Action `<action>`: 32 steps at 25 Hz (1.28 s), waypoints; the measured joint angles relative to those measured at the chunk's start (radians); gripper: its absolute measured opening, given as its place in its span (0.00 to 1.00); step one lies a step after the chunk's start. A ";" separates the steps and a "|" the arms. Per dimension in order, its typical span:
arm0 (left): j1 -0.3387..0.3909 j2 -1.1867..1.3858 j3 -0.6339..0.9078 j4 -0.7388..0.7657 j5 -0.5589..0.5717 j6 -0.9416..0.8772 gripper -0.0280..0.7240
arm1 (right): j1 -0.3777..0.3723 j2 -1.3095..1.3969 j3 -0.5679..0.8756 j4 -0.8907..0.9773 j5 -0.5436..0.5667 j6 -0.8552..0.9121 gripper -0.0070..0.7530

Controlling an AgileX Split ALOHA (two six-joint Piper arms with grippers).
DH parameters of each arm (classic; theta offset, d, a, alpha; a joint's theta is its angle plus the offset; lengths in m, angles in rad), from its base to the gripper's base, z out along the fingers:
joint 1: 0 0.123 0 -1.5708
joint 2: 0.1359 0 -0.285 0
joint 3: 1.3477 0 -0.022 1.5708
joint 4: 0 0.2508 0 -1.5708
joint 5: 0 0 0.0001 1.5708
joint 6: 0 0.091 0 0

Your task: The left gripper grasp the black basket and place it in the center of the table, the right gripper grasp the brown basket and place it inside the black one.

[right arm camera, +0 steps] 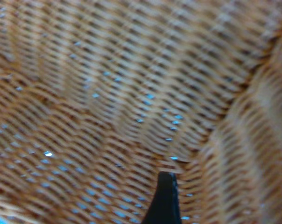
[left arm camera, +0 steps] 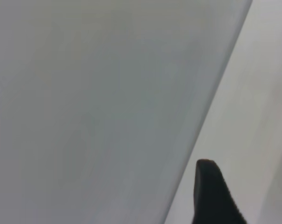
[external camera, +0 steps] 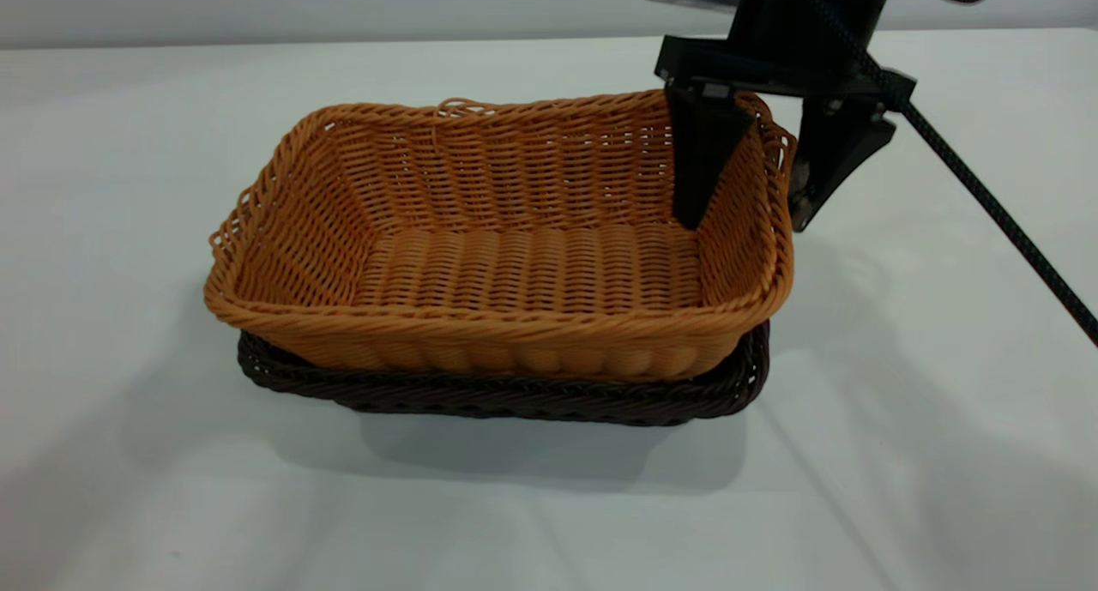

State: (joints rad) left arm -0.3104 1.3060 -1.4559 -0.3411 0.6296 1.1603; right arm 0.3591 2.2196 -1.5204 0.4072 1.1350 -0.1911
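Note:
The brown basket [external camera: 515, 265] sits nested inside the black basket [external camera: 515, 398] on the table [external camera: 129, 471]; only the dark braided rim shows beneath it, along the front and sides. My right gripper [external camera: 746, 222] straddles the brown basket's right wall, with one finger inside and one outside. The jaws stand apart with a little room on each side of the rim. In the right wrist view one finger [right arm camera: 164, 200] shows against the orange weave [right arm camera: 108, 93]. My left gripper [left arm camera: 248, 196] is out of the exterior view; its wrist view shows it open and empty over bare table.
The white tabletop spreads wide on all sides of the stacked baskets. The right arm's black cable [external camera: 1004, 222] slants down over the table at the right. A grey wall [external camera: 343, 3] runs behind the table's far edge.

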 joint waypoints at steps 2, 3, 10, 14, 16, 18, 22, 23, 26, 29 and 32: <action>0.000 -0.018 0.000 0.000 0.001 0.000 0.50 | 0.000 0.000 -0.021 -0.031 0.025 0.008 0.77; 0.000 -0.028 0.000 0.000 0.003 0.000 0.50 | 0.000 0.000 -0.036 -0.054 0.046 0.015 0.77; 0.000 -0.112 0.000 0.000 0.058 -0.016 0.50 | 0.000 -0.085 -0.124 -0.153 0.065 0.101 0.77; 0.000 -0.164 0.000 0.027 0.151 -0.100 0.50 | 0.000 -0.249 -0.126 -0.157 0.074 0.103 0.77; 0.000 -0.191 0.000 0.062 0.206 -0.172 0.50 | 0.000 -0.360 -0.126 -0.171 0.083 0.103 0.77; 0.000 -0.216 0.000 0.128 0.271 -0.282 0.50 | 0.000 -0.466 -0.126 -0.182 0.091 0.104 0.77; 0.000 -0.243 0.000 0.316 0.457 -0.561 0.50 | 0.000 -0.677 -0.126 -0.185 0.108 0.123 0.77; 0.000 -0.245 0.002 0.358 0.507 -0.647 0.50 | 0.000 -0.724 -0.126 -0.186 0.112 0.127 0.77; 0.000 -0.247 0.039 0.497 0.537 -0.876 0.50 | 0.000 -0.848 -0.106 -0.188 0.119 0.130 0.77; 0.000 -0.247 0.111 0.589 0.537 -1.053 0.50 | 0.000 -0.965 -0.024 -0.209 0.120 0.131 0.77; 0.000 -0.250 0.203 0.621 0.537 -1.138 0.50 | 0.000 -1.063 0.117 -0.238 0.121 0.131 0.77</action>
State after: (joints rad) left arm -0.3104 1.0555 -1.2524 0.2801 1.1670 0.0221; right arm 0.3591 1.1567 -1.4033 0.1694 1.2561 -0.0604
